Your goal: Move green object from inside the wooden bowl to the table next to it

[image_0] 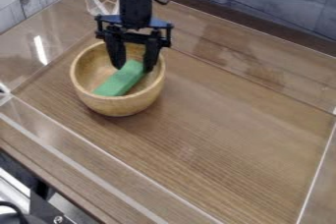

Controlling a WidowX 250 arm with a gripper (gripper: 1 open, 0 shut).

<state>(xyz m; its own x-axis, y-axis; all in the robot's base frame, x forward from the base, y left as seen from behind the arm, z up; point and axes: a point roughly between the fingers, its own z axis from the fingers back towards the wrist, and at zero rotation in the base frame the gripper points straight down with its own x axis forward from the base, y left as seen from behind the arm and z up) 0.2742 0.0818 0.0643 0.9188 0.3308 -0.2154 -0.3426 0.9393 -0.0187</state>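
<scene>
Inside the wooden bowl (118, 78), the green object (122, 79) lies flat on the bottom, slanting from lower left to upper right, its upper end near the far wall. Directly over that upper end hangs the black gripper (134, 59), pointing almost straight down, its two fingers spread apart on either side of the block's end and reaching below the bowl's far rim. Nothing is held between them. The bowl stands on the brown wood-grain surface (223, 100), toward its left rear part, with clear acrylic walls (79, 159) bordering it.
</scene>
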